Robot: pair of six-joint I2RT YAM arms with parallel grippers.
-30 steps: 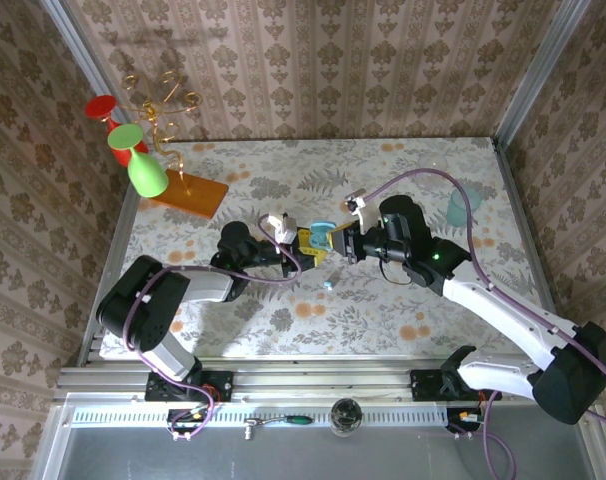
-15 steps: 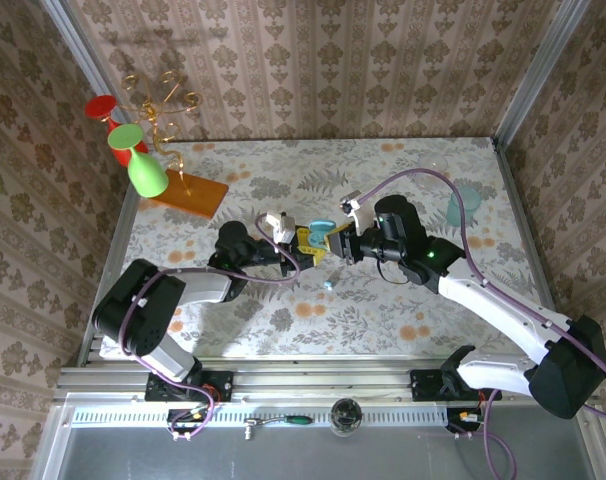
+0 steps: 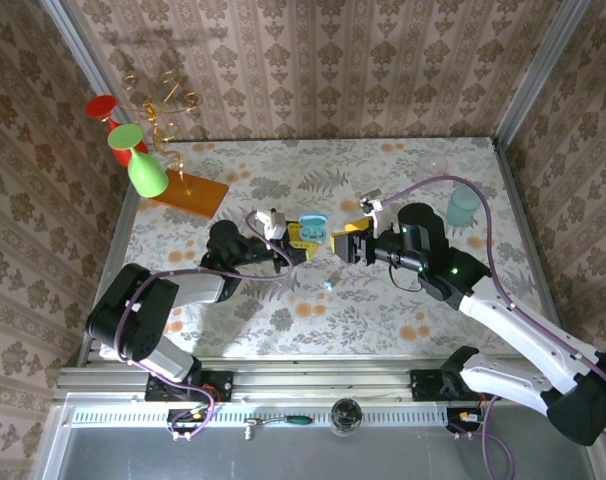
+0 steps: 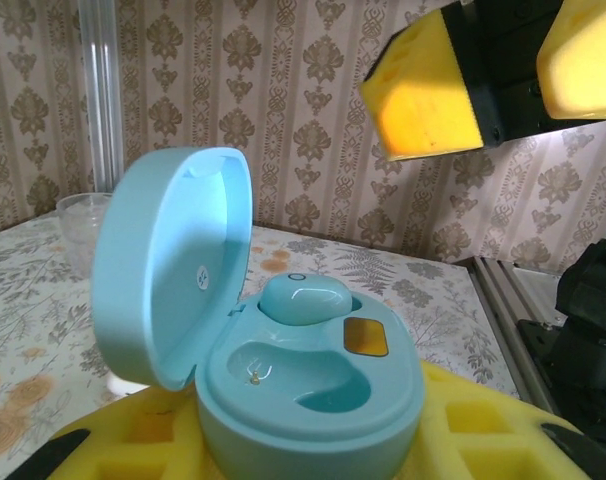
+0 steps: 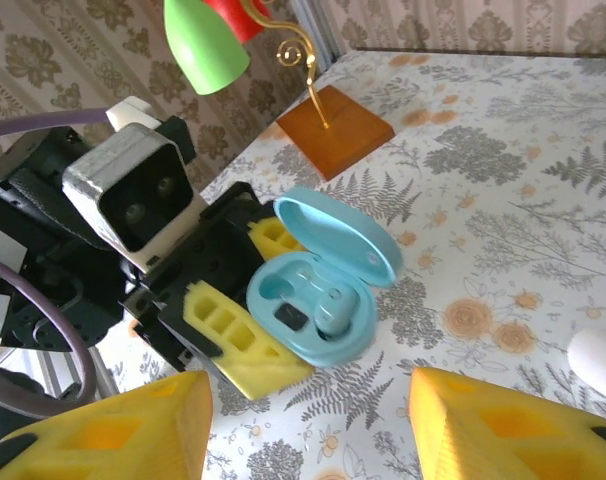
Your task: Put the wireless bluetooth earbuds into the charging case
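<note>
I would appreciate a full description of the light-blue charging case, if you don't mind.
The charging case is a glossy light-blue plastic shell, rounded like a pebble. Its hinged lid stands open, nearly upright. Inside are two moulded wells: one holds a matching light-blue earbud, the other is empty, with a small gold contact at its bottom. A small amber rectangle sits beside them. The base is upright, clamped between the yellow foam pads of the left gripper.

A teal speck (image 3: 328, 285) on the surface (image 3: 403, 170), toward its near edge, is too small to identify; a white object (image 5: 598, 365) is cut off at right, yellow pads (image 4: 428, 95) of the right tool (image 4: 505, 78) at top.
</note>
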